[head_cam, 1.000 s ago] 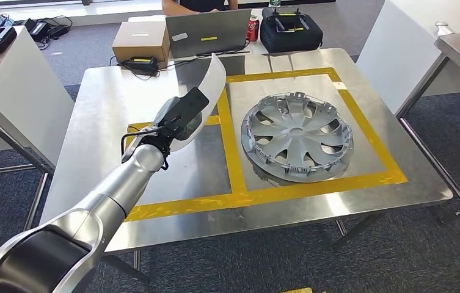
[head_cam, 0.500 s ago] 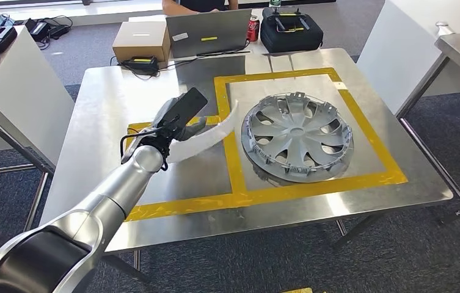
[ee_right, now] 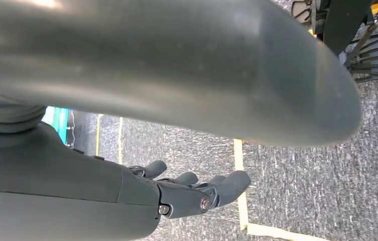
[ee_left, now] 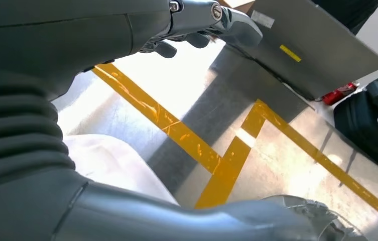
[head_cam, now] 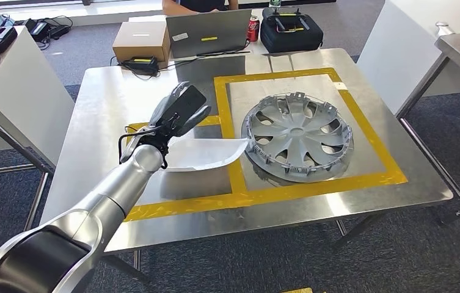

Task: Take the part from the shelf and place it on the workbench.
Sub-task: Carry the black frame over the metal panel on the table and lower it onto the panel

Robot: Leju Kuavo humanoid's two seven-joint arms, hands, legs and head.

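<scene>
The white curved trim panel lies on the steel workbench; left hand above it, fingers spread, empty; placing looks done, withdrawal next.

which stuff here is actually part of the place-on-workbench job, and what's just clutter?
Job:
white curved part, lying flat on the workbench
left hand, fingers apart above the part
yellow tape outline

Lying about:
silver hubcap
laptop
cardboard box
red can
black case
</scene>
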